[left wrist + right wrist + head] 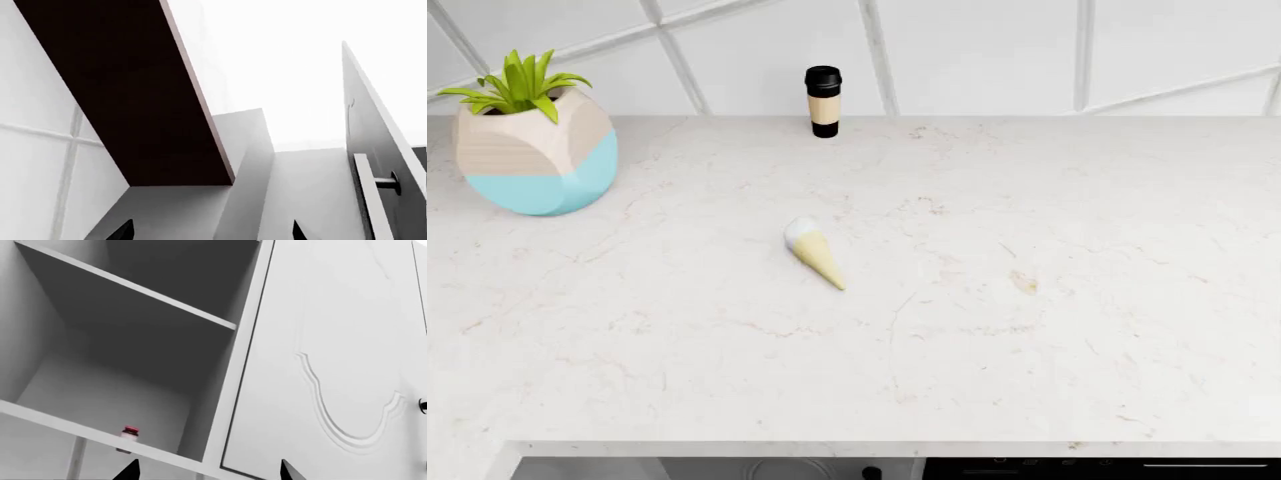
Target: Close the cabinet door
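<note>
Evidently, with both pincers' tips apart and empty, the left pincer (210, 231) could slip past the open cabinet door (383, 150) beside it, missing its handle (371, 200).

Pale marble countertop (1028, 330), white tiled wall (988, 50), even light

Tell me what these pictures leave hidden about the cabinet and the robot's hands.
- Open door, left wrist view: its lower part and hinge side are cut off by the picture's edge.
- Small jar with a red lid, right wrist view: too small to identify.
- Both grippers: only dark fingertips show in the wrist views.
- Head view: shows only the counter; no cabinet, no arms.
</note>
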Tool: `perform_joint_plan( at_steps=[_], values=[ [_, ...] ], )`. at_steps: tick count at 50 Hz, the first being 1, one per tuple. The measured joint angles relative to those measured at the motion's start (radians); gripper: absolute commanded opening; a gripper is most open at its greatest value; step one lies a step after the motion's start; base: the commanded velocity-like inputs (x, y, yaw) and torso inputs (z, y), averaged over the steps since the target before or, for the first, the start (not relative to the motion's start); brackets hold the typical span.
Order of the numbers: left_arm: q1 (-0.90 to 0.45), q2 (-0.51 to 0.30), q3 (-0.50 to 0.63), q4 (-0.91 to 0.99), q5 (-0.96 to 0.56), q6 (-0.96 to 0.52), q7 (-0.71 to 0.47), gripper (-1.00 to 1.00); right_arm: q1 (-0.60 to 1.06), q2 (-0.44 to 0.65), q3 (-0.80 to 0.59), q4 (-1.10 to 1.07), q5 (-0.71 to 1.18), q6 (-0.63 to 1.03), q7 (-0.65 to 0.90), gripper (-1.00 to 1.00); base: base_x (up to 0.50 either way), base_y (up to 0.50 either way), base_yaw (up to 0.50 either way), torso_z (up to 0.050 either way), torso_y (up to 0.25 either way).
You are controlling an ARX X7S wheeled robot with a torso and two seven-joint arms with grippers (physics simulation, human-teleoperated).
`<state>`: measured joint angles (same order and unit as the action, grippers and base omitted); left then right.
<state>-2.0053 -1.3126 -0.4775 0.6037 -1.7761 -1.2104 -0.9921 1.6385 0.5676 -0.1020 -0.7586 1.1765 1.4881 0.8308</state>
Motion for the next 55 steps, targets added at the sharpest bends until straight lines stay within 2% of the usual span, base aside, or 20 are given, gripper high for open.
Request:
perform_joint_plan(
  at_steps=[14, 24, 35, 55],
  values=[
    [0.192, 0.082, -0.1, -0.116, 0.163, -0.182, 0.226, 1.0, 0.006, 0.004, -0.03, 0.011, 0.01, -0.02, 0.016, 1.0, 0.0, 0.0, 0.0, 0.0, 0.0],
    [0.304, 0.137, -0.152, -0.133, 0.226, -0.229, 0.31, 1.0, 0.0, 0.008, -0.052, 0.015, 0.008, -0.042, 0.021, 1.0, 0.0, 0.0, 0.0, 0.0, 0.0],
    [0.366, 0.214, -0.147, -0.126, 0.217, -0.221, 0.306, 1.0, -0.015, 0.018, -0.068, 0.016, 0.005, -0.067, 0.023, 1.0, 0.0, 0.0, 0.0, 0.0, 0.0],
    [0.358, 0.402, 0.012, -0.11, 0.221, -0.13, 0.253, 1.0, -0.033, 0.041, -0.08, 0.015, 0.011, -0.101, 0.025, 1.0, 0.0, 0.0, 0.0, 0.0, 0.0]
  ],
)
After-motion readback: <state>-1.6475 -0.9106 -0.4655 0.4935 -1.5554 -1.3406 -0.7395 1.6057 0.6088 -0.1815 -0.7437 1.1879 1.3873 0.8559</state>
